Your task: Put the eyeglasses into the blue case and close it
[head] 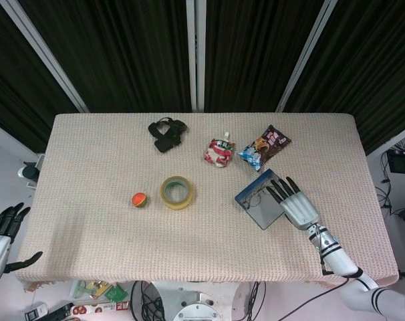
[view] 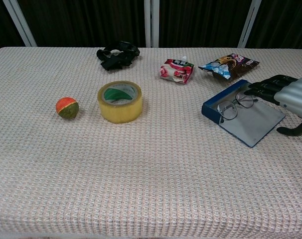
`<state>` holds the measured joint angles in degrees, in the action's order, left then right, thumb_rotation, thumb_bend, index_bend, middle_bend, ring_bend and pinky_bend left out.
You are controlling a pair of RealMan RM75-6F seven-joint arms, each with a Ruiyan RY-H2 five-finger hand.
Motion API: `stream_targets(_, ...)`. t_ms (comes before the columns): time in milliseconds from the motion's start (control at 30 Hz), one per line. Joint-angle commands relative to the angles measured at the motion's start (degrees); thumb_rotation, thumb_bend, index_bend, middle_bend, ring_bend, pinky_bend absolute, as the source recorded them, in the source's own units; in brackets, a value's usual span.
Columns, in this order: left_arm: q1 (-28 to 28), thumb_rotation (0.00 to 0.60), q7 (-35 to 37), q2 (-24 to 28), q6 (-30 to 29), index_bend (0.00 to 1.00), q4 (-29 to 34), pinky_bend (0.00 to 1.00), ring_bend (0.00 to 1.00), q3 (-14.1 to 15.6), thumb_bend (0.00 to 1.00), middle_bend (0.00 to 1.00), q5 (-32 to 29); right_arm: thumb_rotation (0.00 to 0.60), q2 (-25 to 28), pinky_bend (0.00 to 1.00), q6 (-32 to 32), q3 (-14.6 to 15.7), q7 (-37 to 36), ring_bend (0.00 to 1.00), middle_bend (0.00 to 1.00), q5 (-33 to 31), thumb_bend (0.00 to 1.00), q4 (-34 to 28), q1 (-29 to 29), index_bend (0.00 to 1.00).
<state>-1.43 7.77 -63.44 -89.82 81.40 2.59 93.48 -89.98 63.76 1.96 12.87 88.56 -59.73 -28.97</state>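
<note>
Lying open on the right half of the table (view: 141, 189), the blue case (view: 254, 127) is seen with its grey inner face turned up and its blue wall along the left and far edges. The eyeglasses (view: 234, 106) rest inside it, against that far-left wall, so the first half of the task is judged done and only the closing is left.

The right hand (view: 290, 94) is held just right of the case, empty, with its fingers (head: 281, 190) spread and stretched toward the far-left corner, their dark tips over the case's far edge close beside the glasses; whether they touch anything cannot be told. The thumb is seen apart from them, lower and nearer.

The long axis of the case runs diagonally, from far left to near right in the head view, and the flat grey panel lies directly left of the palm. A fold of that panel up and leftward over the glasses is judged to be what the closing needs.

The left hand (head: 1, 235) is kept well apart, off the table's near-left corner, fingers loosely spread and empty, so the right hand is much the nearer.
</note>
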Motion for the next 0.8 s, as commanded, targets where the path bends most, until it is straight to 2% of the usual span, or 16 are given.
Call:
stream_targets(33,0.1,0.473,0.1,0.0,-0.1,0.03,-0.1,0.19,0.06,0.0,0.13,0.04,0.0,0.6,-1.2,0.0,0.0,-0.5,-0.2,0.0,0.0,0.0,0.05,1.1,-0.2,0.0)
stream_targets(267,0.2,0.472,0.6,0.1,-0.9,0.03,-0.5,0.19,0.06,-0.2,0.13,0.04,0.1,0.6,-5.6,0.0,3.0,-1.1,-4.2,0.0,0.0,2.0,0.07,6.1,-0.5,0.0)
stream_targets(467,0.3,0.472,1.0,-0.1,-1.2,0.03,-0.9,0.19,0.06,-0.2,0.13,0.04,0.2,0.6,-9.8,0.0,6.6,-1.6,-8.9,0.0,0.0,3.4,0.26,11.8,-0.2,0.01)
stream_targets(533,0.3,0.472,1.1,-0.1,-1.3,0.03,-1.0,0.19,0.06,-0.3,0.13,0.04,0.2,0.6,-10.9,0.0,7.4,-1.8,-10.1,0.0,0.0,3.5,0.33,13.2,-0.3,0.04)
stream_targets(800,0.0,0.473,1.4,-0.2,-0.9,0.03,-1.2,0.19,0.06,-0.5,0.13,0.04,0.2,0.6,-14.1,0.0,8.4,-3.3,-13.8,0.0,0.0,2.9,0.44,16.7,-0.8,0.19)
